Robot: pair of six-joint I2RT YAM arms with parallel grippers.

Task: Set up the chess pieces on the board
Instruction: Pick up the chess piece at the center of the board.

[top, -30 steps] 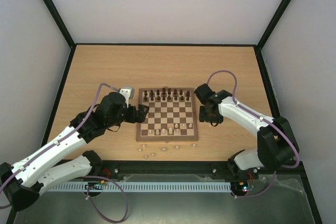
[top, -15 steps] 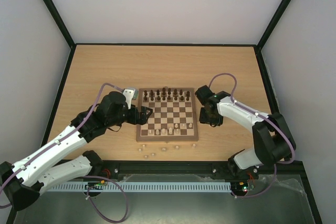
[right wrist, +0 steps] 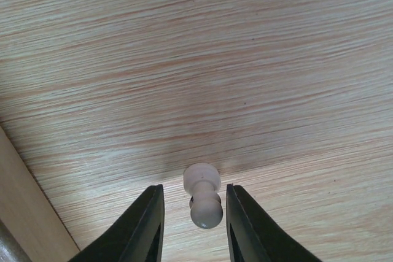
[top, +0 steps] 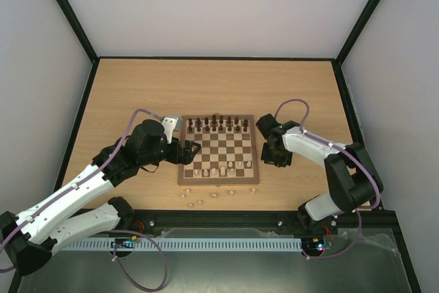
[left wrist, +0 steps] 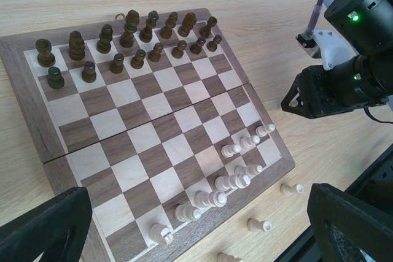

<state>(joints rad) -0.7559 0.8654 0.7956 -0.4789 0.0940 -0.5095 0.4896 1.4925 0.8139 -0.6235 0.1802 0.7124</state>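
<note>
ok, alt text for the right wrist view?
A pale pawn rests on the wooden table between the two black fingers of the right pincer, which bracket it with a small gap on each side. Wood grain fills the rest.

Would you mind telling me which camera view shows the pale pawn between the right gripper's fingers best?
The right wrist view: the pawn sits close and unobstructed between the fingers of the right gripper. The top external and left wrist views show only that arm; the pawn itself is hidden.
</note>
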